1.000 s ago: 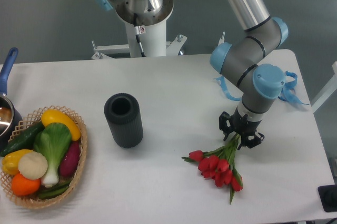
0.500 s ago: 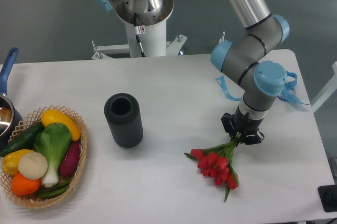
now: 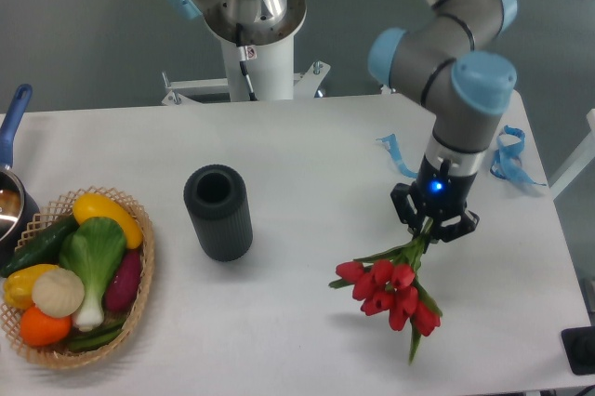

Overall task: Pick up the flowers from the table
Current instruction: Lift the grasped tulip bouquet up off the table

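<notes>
**My pincer grips the tulip stems at the right of the tabletop**

My pincer (image 3: 433, 226) points down over the right part of the white tabletop (image 3: 307, 145), and its two dark fingers are closed tight on the green stems of the flowers (image 3: 390, 289). A small blue light glows on my wrist just above the fingers. The flowers are a bunch of red tulips. Their stems run from my fingers down and toward the near left, and the red heads fan out in a cluster below my pincer, toward the near edge of the tabletop. One green leaf tip sticks out nearest of all. I cannot tell whether the heads rest on the surface or hang just above it.

Blue ribbon scraps (image 3: 508, 155) lie on the far right of the tabletop, some to the left of my arm and some to its right. A dark ribbed cylinder (image 3: 218, 212), open at the top, stands upright near the middle, well apart from the flowers. At the near left sits a wicker basket (image 3: 139, 298) of vegetables, yellow, green, purple, white and orange. A pot with a blue handle (image 3: 13, 122) shows at the left edge.
</notes>
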